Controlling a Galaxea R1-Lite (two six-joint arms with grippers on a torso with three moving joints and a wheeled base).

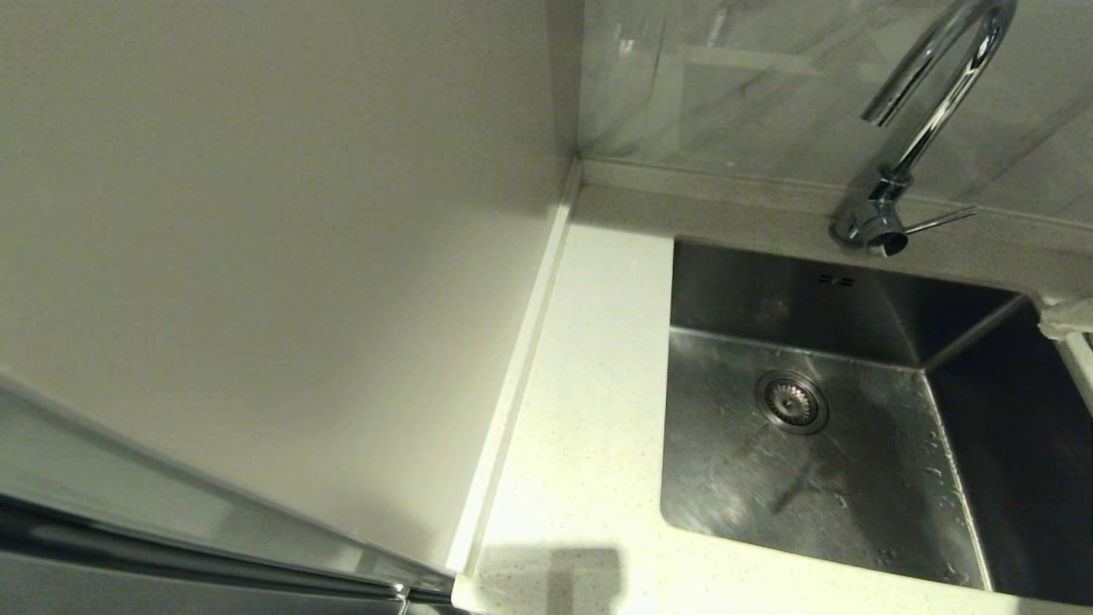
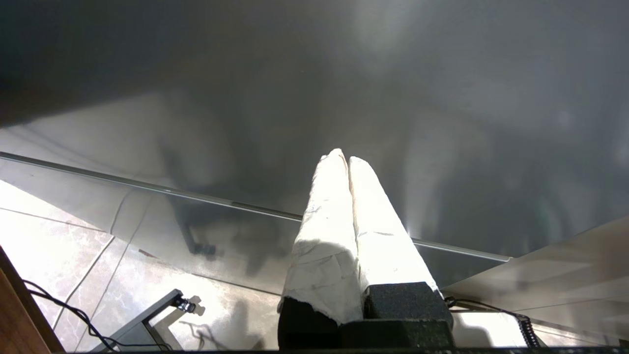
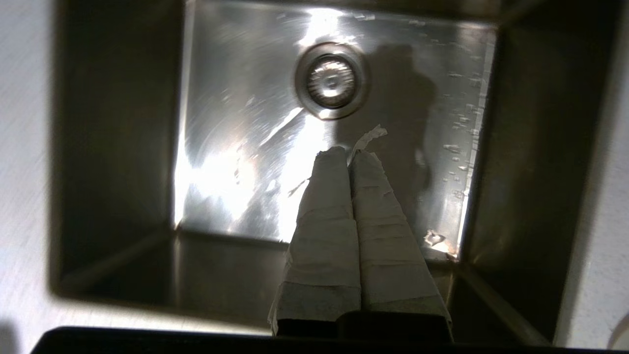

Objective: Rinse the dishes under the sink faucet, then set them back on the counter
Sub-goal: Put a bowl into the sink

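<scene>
Head view: the sink [image 1: 854, 478] fills the lower right of the frame, no bowls in sight, the faucet [image 1: 926, 120] at upper right. The right gripper [image 3: 350, 153] hangs clenched and empty over the basin, on the move; the left gripper [image 2: 344, 158], also clenched, is parked facing a cabinet front above the floor.

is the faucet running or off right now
Off: no stream falls from the faucet spout, and only scattered droplets lie on the sink floor.

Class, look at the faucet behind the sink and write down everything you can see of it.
The faucet is a tall, shiny chrome gooseneck rising from a round base on the counter behind the sink. Its neck curves over so the spout opening points down above the basin. A thin straight lever sticks out sideways near the base. No water is seen running, and nothing touches it except the counter.
</scene>
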